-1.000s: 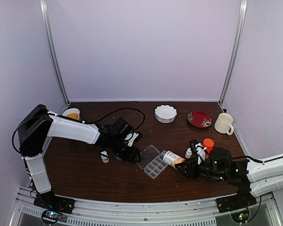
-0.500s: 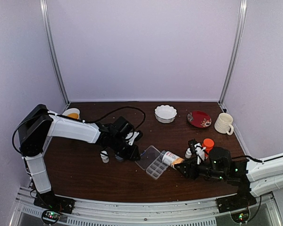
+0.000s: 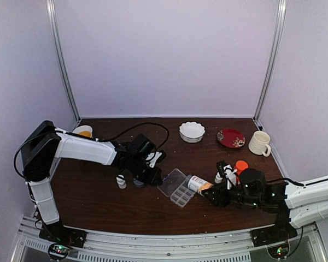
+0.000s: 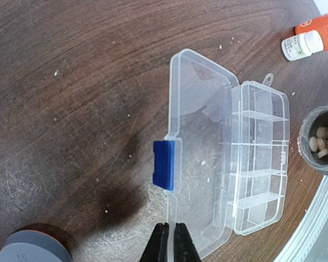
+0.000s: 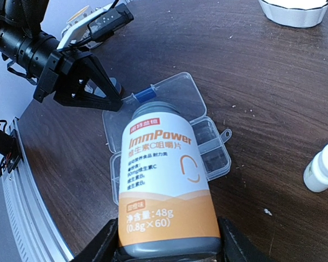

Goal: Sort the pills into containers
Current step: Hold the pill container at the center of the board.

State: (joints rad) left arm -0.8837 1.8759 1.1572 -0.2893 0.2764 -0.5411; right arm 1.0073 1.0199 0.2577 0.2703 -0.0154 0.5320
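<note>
The clear organizer box [image 4: 259, 164] lies open on the brown table, its lid [image 4: 199, 136] with a blue latch folded out flat. My left gripper [image 4: 170, 240] is shut on the lid's near rim. The box also shows in the top view [image 3: 177, 188] and in the right wrist view [image 5: 213, 150]. My right gripper [image 5: 167, 245] is shut on a white-and-orange bottle [image 5: 161, 185], tilted with its open mouth at the box's edge. Pale tan pills [image 4: 323, 141] lie inside that mouth. The compartments look empty.
A small white bottle [image 5: 322, 166] and an orange bottle [image 3: 241, 165] stand right of the box. A grey cap [image 4: 33, 248] and another small white bottle [image 3: 121, 182] lie by the left arm. A scalloped bowl [image 3: 192, 131], red plate [image 3: 230, 137] and mug [image 3: 259, 143] sit farther back.
My left gripper's fingers have closed onto the lid's rim. The right arm with the bottle has barely moved.
</note>
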